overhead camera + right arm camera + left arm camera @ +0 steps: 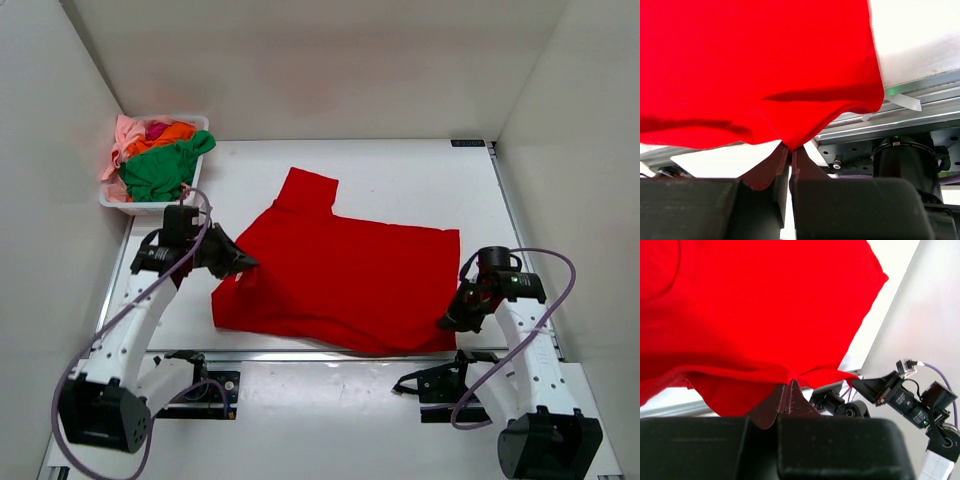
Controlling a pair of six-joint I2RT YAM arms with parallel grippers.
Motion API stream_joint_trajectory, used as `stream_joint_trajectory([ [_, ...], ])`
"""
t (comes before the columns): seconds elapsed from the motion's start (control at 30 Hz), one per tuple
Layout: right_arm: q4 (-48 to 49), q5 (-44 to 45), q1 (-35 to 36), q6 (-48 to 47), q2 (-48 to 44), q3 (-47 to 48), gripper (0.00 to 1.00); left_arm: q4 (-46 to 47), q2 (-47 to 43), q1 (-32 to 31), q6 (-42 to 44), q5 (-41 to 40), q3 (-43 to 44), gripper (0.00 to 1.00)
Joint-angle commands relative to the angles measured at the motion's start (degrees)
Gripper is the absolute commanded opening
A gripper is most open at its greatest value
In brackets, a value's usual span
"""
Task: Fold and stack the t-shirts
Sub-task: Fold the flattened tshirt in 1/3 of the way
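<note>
The red t-shirt point(340, 275) is partly lifted off the middle of the white bench point(400, 170), the left hand point(245, 262) pinching its left edge and the right hand point(447, 322) its near right corner, while the other t-shirts point(160, 165) sit heaped in the basket point(115, 203) at the far left.

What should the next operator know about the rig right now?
Left gripper: shut on the red t-shirt, at its left edge.
Right gripper: shut on its near right corner.
The shirt is partly lifted off the table, not yet folded.
The other shirts sit heaped in the white basket, far left.
No stack begun.
Left to do: fold the red one, then the rest.
</note>
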Motion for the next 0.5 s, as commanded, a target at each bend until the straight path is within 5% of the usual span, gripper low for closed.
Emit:
stream_joint_trajectory([
  [0.0, -1.3, -1.3, -2.2, -1.6, 1.9, 2.3, 0.00, 3.3, 4.5, 0.9, 2.3, -0.9, 3.9, 0.00],
  [0.47, -0.7, -2.6, -10.6, -4.8, 5.3, -0.2, 0.00, 5.5, 14.5, 2.5, 4.1, -2.3, 8.7, 0.00],
])
